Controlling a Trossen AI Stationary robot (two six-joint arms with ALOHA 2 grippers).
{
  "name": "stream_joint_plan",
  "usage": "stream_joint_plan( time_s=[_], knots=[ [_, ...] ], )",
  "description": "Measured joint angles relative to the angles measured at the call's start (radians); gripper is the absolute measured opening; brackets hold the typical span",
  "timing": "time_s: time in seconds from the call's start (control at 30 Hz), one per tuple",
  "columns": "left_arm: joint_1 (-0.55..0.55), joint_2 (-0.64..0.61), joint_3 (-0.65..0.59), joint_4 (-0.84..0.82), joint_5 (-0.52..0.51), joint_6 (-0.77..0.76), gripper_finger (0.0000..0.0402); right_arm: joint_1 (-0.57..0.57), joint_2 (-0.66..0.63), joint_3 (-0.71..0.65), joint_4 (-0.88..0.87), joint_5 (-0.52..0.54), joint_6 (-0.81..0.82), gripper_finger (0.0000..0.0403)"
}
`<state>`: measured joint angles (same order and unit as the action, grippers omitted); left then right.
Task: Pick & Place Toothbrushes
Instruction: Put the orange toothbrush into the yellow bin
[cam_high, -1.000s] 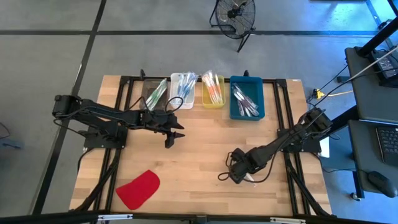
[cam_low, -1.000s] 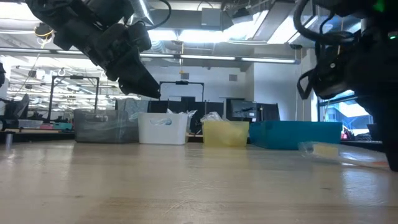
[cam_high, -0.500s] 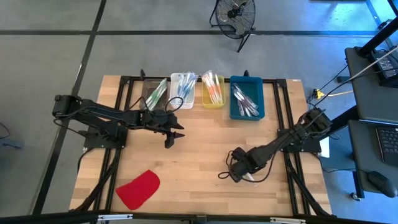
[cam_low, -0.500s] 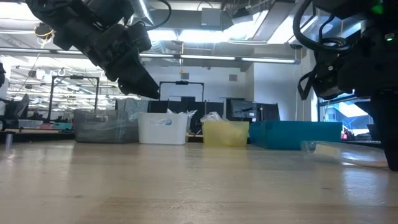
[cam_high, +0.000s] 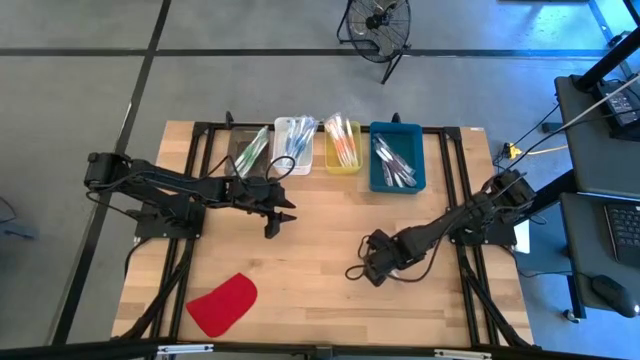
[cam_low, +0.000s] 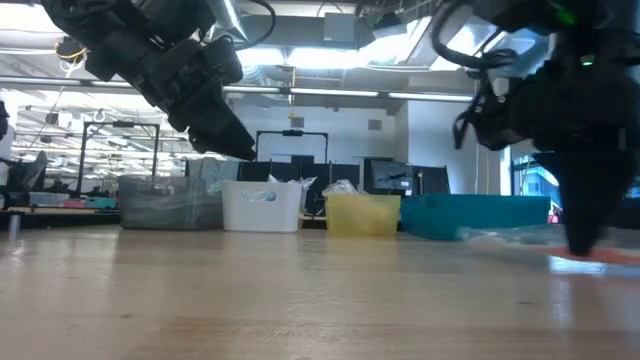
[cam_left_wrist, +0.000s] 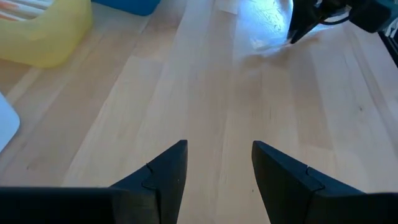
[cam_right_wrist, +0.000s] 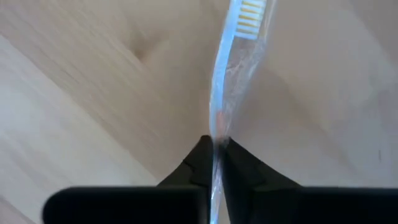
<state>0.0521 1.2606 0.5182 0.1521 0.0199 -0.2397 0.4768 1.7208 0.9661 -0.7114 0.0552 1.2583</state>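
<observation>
In the right wrist view, the right pincer (cam_right_wrist: 214, 152) is clamped on a wrapped toothbrush (cam_right_wrist: 231, 74); its long axis runs straight away from the fingers, with the yellow-bristled head at the far end, toward the top of the frame. In the high view this pincer sits right of centre, low over the bench (cam_high: 320, 290). A flat red piece (cam_high: 222, 304) lies at lower left. The left pincer (cam_high: 283, 213), fingers apart and holding nothing, hangs left of centre. Farthest, along the bench's upper edge, stand four bins of toothbrushes: a clear bin (cam_high: 240, 160), a white bin (cam_high: 281, 158), a yellow bin (cam_high: 341, 165) and a blue bin (cam_high: 380, 170).
</observation>
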Motion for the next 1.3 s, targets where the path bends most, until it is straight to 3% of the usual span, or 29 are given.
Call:
stream_joint_plan(
  time_s=[0.17, 0.77, 1.3],
  knots=[
    [-0.004, 0.0, 0.0, -0.004, 0.007, -0.01, 0.0174, -0.043, -0.013, 0.0, 0.071, 0.029, -0.112, 0.0007],
    [-0.08, 0.0, 0.0, -0.059, 0.007, -0.012, 0.0169, -0.243, -0.016, 0.001, 0.413, 0.061, -0.503, 0.0016],
    [-0.106, 0.0, 0.0, -0.059, 0.007, -0.01, 0.0166, -0.46, -0.017, 0.002, 0.705, 0.086, -0.724, 0.0015]
  ],
)
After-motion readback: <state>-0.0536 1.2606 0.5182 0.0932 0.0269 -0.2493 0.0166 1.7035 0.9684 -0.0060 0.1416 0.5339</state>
